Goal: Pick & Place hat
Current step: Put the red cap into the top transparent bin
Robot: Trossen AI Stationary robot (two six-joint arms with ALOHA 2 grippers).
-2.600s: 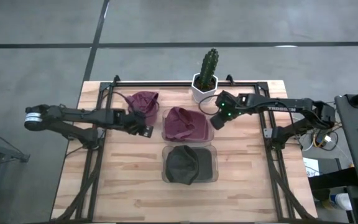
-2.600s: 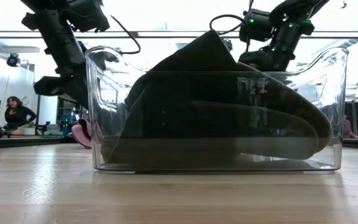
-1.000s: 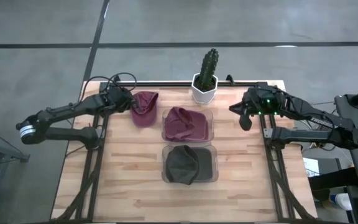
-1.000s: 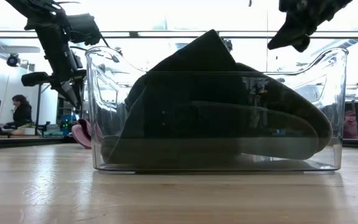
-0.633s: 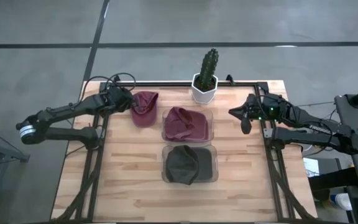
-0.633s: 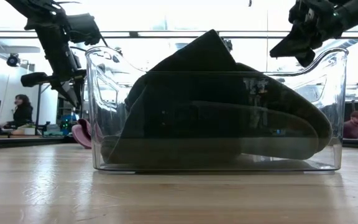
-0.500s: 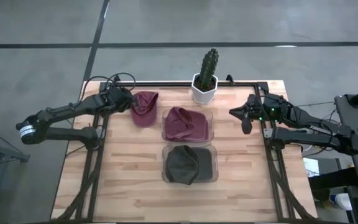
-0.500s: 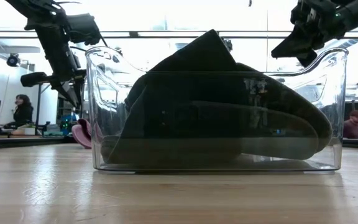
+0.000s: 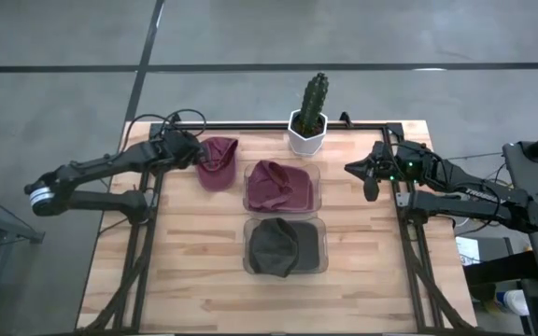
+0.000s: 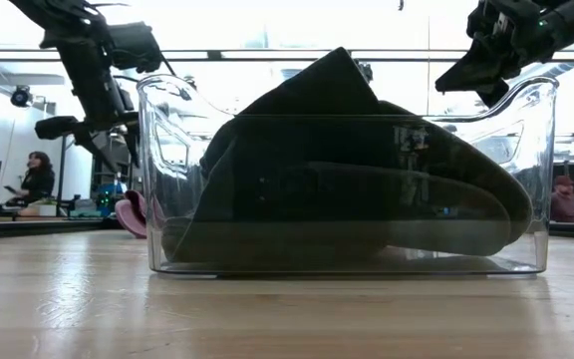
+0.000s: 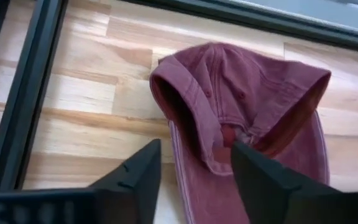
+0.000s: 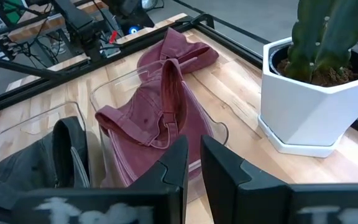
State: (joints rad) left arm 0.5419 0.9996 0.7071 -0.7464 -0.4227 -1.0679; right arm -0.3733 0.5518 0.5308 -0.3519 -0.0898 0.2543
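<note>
A maroon hat lies crumpled on the wood at the table's far left, its opening turned toward my left gripper. That gripper is open, and its fingers are still above the hat, short of its rim. A second maroon hat lies in a clear bin, and a dark hat fills the clear bin nearer the front. My right gripper hangs shut with nothing in it above the table's right side, as its own wrist view shows. My left gripper comes at the hat's rim slanting down from the table's left, with the rim not yet between its open fingers. No finger touches the cloth yet. The hat lies on the table.
A cactus in a white pot stands at the far edge, behind the bins. The two clear bins sit one behind the other at the table's middle. A black frame rail runs along the table's left side, close to my left gripper.
My right gripper has drawn back a little toward the table's right edge and risen. It stays shut. The hats have not moved.
</note>
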